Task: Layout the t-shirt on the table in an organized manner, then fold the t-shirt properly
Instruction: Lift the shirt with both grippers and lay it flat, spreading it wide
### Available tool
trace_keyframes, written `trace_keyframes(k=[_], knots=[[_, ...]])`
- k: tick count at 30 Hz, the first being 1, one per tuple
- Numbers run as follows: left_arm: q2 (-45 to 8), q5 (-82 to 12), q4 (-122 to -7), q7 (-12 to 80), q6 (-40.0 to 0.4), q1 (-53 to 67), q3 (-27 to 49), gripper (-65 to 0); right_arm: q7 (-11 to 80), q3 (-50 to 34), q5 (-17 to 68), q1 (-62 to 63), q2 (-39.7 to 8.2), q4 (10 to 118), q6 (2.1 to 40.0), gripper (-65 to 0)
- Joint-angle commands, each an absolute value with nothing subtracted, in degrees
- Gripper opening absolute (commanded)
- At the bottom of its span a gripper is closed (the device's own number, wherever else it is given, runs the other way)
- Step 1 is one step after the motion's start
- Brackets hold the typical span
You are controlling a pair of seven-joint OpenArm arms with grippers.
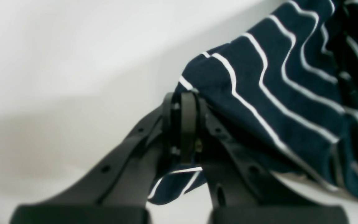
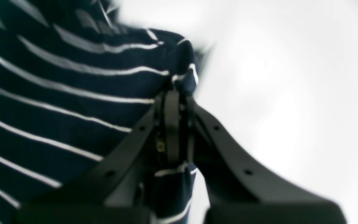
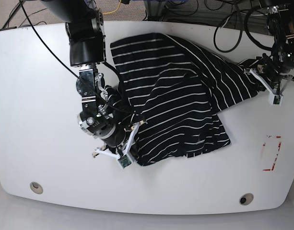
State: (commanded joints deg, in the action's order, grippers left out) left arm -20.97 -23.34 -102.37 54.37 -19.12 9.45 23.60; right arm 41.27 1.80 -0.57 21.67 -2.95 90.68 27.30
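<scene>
The t-shirt (image 3: 175, 100), black with thin white stripes, lies rumpled across the middle of the white table (image 3: 36, 81). My right gripper (image 3: 132, 128) is at the shirt's near left edge. In the right wrist view, the right gripper (image 2: 174, 93) is shut on a fold of the t-shirt (image 2: 57, 93). My left gripper (image 3: 251, 72) is at the shirt's far right corner. The left wrist view shows the left gripper (image 1: 184, 97) shut on the t-shirt (image 1: 275, 93), with cloth passing between its fingers and the corner lifted off the table.
A red rectangular mark (image 3: 272, 153) is on the table at the right. Two round metal holes (image 3: 36, 187) (image 3: 246, 199) sit near the front edge. Cables (image 3: 233, 28) run behind the far edge.
</scene>
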Motion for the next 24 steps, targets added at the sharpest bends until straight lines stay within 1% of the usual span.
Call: trace_keyframes(k=[2, 5, 8, 11, 13, 15, 21, 24], knots=[[-21.14, -23.34, -102.46, 56.04, -19.12, 7.16, 23.6, -64.4, 42.15, 0.48, -0.57, 22.37, -3.65, 92.53, 27.38, -65.0], [-22.64, -23.69, -102.46, 59.12, -19.12, 2.86, 23.6, -64.4, 42.95, -1.36, -0.48, 24.4, -5.14, 93.93, 29.49, -65.0], [-22.64, -23.69, -102.64, 60.26, -19.21, -0.75, 23.6, -64.4, 43.91, -3.74, -0.48, 26.24, -6.29, 94.02, 30.81, -65.0], [-22.73, -23.69, -104.84, 60.88, -19.21, -4.35, 23.6, -64.4, 45.41, -6.2, -0.48, 29.23, -6.9, 94.02, 32.04, -65.0], [-22.73, -23.69, -107.38, 62.55, -19.21, -7.87, 23.6, -64.3, 46.11, -8.22, -0.75, 32.13, -7.52, 93.67, 34.07, -65.0], [-22.73, -23.69, -108.62, 63.96, -19.21, -11.03, 23.6, -64.3, 46.29, -8.75, -0.84, 34.42, -8.22, 93.58, 34.77, -65.0], [-22.55, -23.69, -109.41, 65.8, -19.21, -20.53, 23.6, -64.3, 46.29, -8.66, -0.92, 41.27, -9.1, 92.09, 34.95, -65.0], [-22.55, -23.69, -109.41, 65.8, -19.21, -25.36, 23.6, -64.3, 46.37, -8.66, -0.92, 44.62, -10.95, 91.03, 34.95, -65.0]])
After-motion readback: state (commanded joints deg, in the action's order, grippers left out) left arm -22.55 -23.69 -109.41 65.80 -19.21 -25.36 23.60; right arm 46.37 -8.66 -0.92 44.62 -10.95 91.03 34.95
